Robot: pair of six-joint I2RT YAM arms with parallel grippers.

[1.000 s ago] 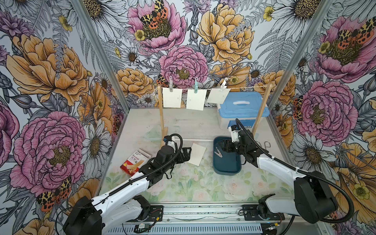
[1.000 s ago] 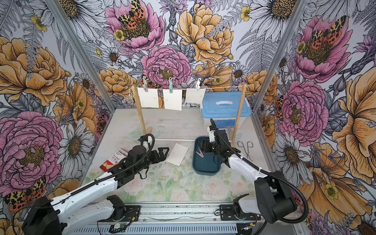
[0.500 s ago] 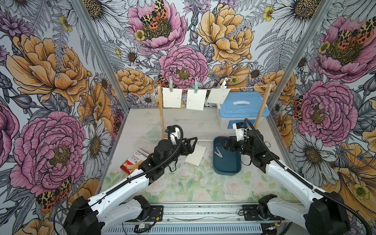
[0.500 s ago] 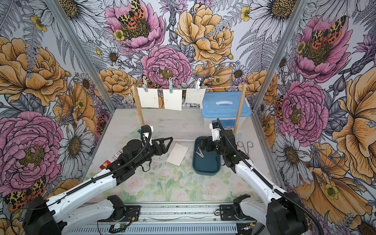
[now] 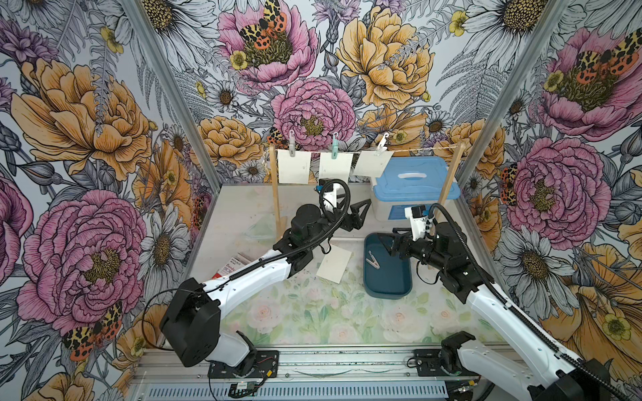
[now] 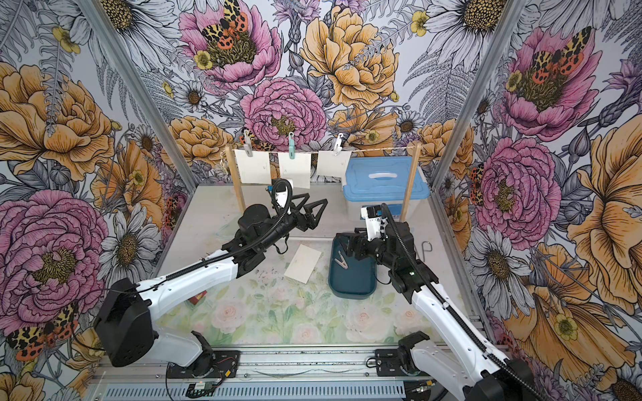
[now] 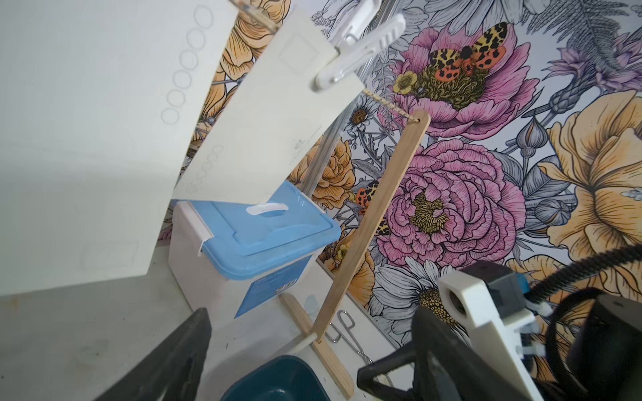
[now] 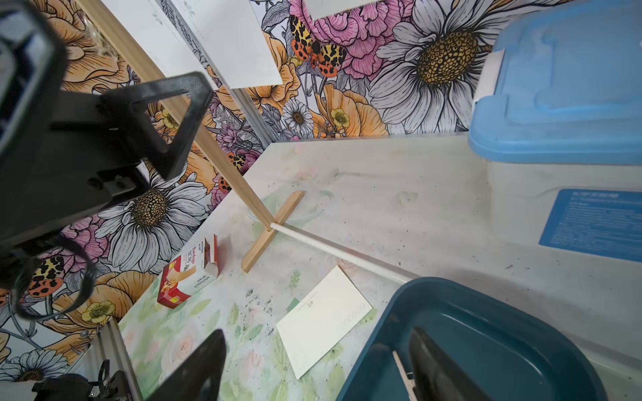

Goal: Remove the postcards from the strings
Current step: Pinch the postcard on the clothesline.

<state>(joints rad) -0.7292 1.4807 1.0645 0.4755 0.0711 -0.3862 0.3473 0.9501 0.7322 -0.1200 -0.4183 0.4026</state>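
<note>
While three postcards [image 5: 335, 169] hang pegged on string [image 5: 420, 150] in both top views, fourth postcard [image 5: 334, 264] lies flat on surface [image 5: 312, 312] beside teal tray [image 5: 387, 288]; left claw [image 6: 311, 205] gapes empty below line.
Left wrist: white peg [image 7: 354, 55] pins one card.
Right wrist: right claw [image 8: 312, 366] spread wide, empty, above tray.

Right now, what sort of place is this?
Likely a staged robot test booth: floral-printed wall panels on three sides, two arms mounted on a metal rail, a prop string with pegged postcards.
</note>
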